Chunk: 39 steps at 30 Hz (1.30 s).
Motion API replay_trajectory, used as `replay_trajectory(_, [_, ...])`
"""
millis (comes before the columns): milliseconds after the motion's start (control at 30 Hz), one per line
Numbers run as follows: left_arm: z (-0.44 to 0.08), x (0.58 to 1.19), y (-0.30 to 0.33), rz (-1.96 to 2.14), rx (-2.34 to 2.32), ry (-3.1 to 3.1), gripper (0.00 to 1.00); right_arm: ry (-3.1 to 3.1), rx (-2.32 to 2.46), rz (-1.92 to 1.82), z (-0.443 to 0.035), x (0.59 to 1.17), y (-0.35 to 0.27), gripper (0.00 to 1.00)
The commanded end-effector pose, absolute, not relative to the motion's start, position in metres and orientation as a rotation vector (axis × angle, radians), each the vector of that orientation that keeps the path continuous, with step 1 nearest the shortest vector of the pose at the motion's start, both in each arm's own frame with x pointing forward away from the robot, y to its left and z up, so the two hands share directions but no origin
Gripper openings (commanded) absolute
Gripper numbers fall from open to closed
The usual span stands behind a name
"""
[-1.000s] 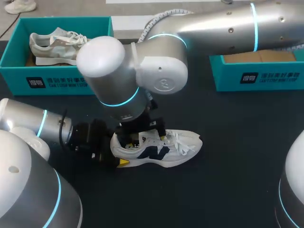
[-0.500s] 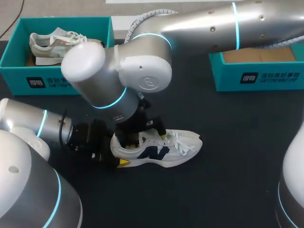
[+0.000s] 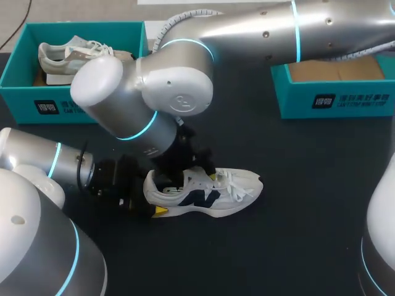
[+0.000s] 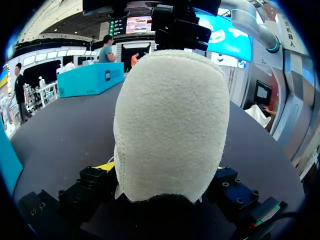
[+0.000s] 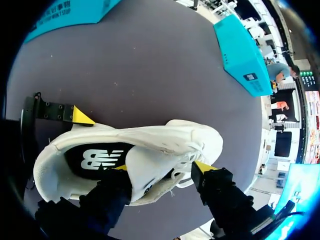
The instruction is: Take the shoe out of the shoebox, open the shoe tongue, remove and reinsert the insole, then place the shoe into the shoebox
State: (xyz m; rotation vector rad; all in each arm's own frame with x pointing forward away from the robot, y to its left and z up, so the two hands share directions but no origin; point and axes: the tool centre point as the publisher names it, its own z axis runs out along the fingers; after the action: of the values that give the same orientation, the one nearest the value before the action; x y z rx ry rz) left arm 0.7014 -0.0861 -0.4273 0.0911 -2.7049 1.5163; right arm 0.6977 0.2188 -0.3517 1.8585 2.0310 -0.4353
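Note:
A white shoe with a dark side logo lies on its sole on the black table, toe to the right. My left gripper stands at its heel. In the left wrist view the heel fills the space between the fingers, which press it from both sides around my left gripper. My right arm reaches in over the middle and its gripper hangs over the shoe's mouth. In the right wrist view the right gripper has one tip inside the shoe and one outside by the laces, open around the tongue and side.
A teal shoebox at the back left holds a grey shoe. A second teal box at the back right shows a brown cardboard bottom. My right arm's big elbow covers the table between the boxes.
My right arm's elbow has swung left and its fingers have drawn closer together at the shoe's mouth. The shoe and my left gripper have kept their places.

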Motion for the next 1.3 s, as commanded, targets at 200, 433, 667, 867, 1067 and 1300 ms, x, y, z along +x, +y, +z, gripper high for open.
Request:
replay_trajectory(200, [-0.433,0.704,-0.087,1.513,0.093,-2.709,0.0,1.564,2.204,-0.279,-0.327,0.691,0.216,0.4])
replay_trajectory(433, [-0.433,0.704,-0.087,1.513,0.093,-2.709,0.0,1.575,2.214,-0.207,-0.318,0.692,0.211,0.0])
replay_trajectory(667, [-0.433,0.704,-0.087,1.513,0.093,-2.709,0.0,1.639,2.171,-0.179,-0.309,0.699,0.191,0.0])
replay_trajectory(867, [-0.433,0.704,-0.087,1.513,0.093,-2.709,0.0,1.74,2.115,-0.106,-0.307,0.703,0.164,0.0])
replay_trajectory(1067, [-0.433,0.704,-0.087,1.513,0.093,-2.709,0.0,1.89,1.991,-0.068,-0.312,0.709,0.14,0.0])
replay_trajectory(1300, [-0.433,0.704,-0.087,1.513,0.093,-2.709,0.0,2.064,1.814,-0.054,-0.321,0.718,0.115,0.0])
